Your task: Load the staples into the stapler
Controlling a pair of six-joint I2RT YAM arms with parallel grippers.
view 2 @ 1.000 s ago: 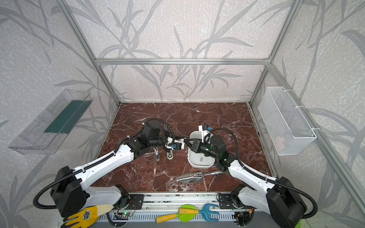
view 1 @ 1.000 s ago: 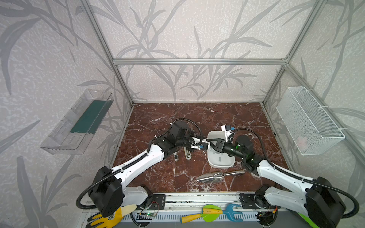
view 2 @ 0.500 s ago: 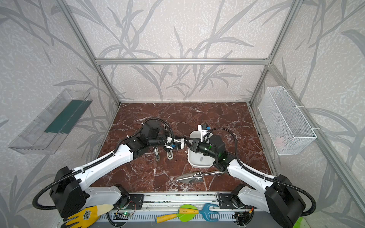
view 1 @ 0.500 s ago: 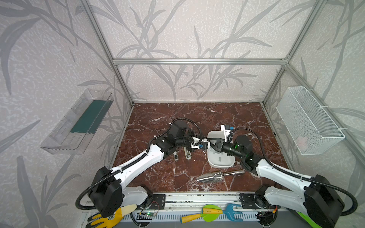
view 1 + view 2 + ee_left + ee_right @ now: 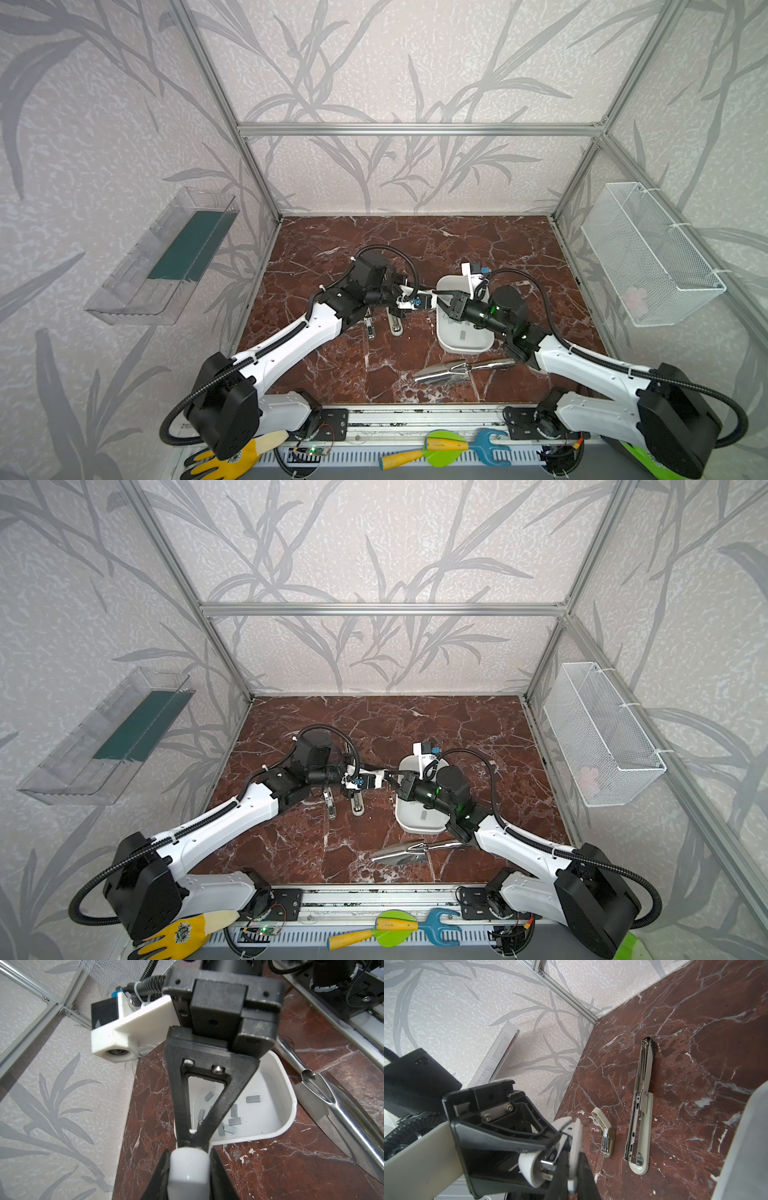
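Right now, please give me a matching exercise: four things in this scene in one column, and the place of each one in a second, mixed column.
Things:
1. staples
2. metal scoop
3. long stapler
4. white stapler

Places:
A. gripped in the left pincer
B. opened flat on the marble table
C. loose in the white tray
D. lying just in front of the tray, on the robot's side

Pairs: 1-C; 2-D; 3-B; 4-A

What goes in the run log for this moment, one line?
left gripper: shut on stapler | right gripper: shut on stapler end | staples: loose in tray
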